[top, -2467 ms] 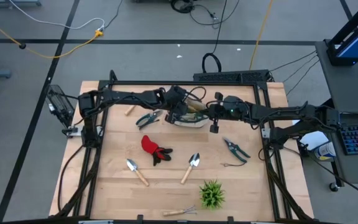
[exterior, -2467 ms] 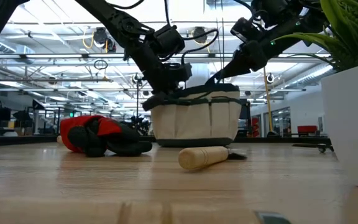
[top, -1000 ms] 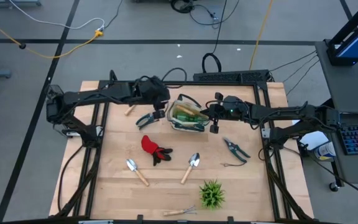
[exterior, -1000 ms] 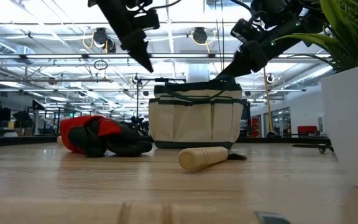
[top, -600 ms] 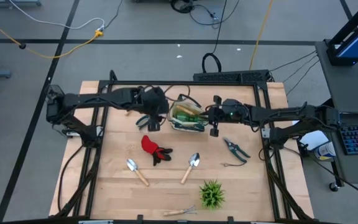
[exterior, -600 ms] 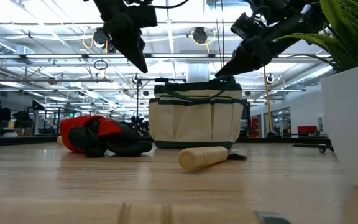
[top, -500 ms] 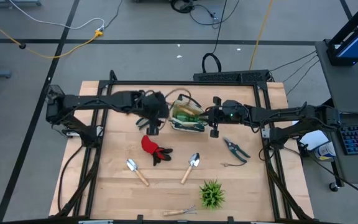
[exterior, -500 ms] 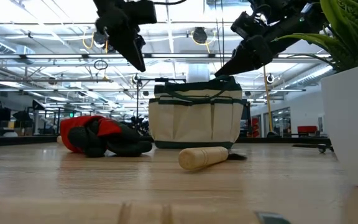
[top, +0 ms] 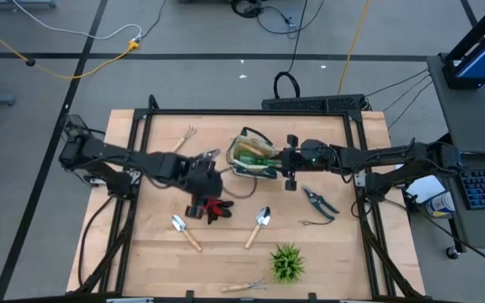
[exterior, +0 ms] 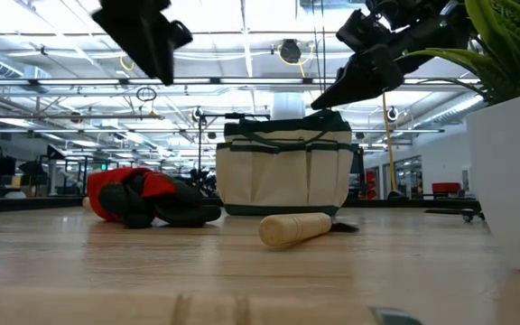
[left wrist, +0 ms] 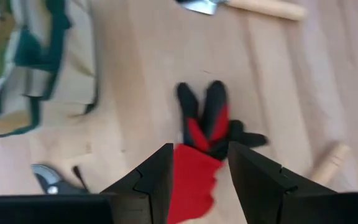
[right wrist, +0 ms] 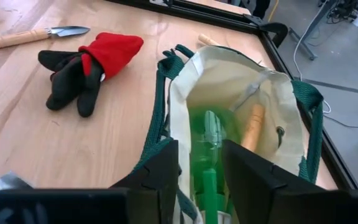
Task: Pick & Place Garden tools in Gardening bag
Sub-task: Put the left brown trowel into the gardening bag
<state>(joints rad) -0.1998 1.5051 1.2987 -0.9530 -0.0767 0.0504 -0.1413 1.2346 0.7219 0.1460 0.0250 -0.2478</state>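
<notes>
The cream gardening bag (top: 255, 158) with green trim stands upright at the table's middle back, a green-handled tool (right wrist: 207, 155) and a wooden handle (right wrist: 252, 124) inside it. The red-and-black glove (top: 213, 204) lies flat, nearer the front. My left gripper (left wrist: 201, 180) hangs open above the glove (left wrist: 207, 134), pointing steeply down and clear of it. My right gripper (right wrist: 201, 180) is open at the bag's right end, its fingers on either side of the rim (right wrist: 174, 146). Other garden tools lie loose on the wood. My right gripper comes at the bag's right end from the table's right, slanting slightly down. I cannot tell whether its fingers touch the rim.
Two wooden-handled trowels (top: 185, 231) (top: 259, 225) lie near the glove. Shears (top: 318, 200) lie right of the bag, another pair (top: 209, 156) at its left. A small rake (top: 188, 135) lies at the back and one (top: 244, 286) at the front edge, beside a green spiky plant (top: 287, 263).
My left gripper has swung from beside the bag's left end toward the table's near edge, turning as it went, and now hangs over the glove. The bag and the tools on the table have stayed where they were.
</notes>
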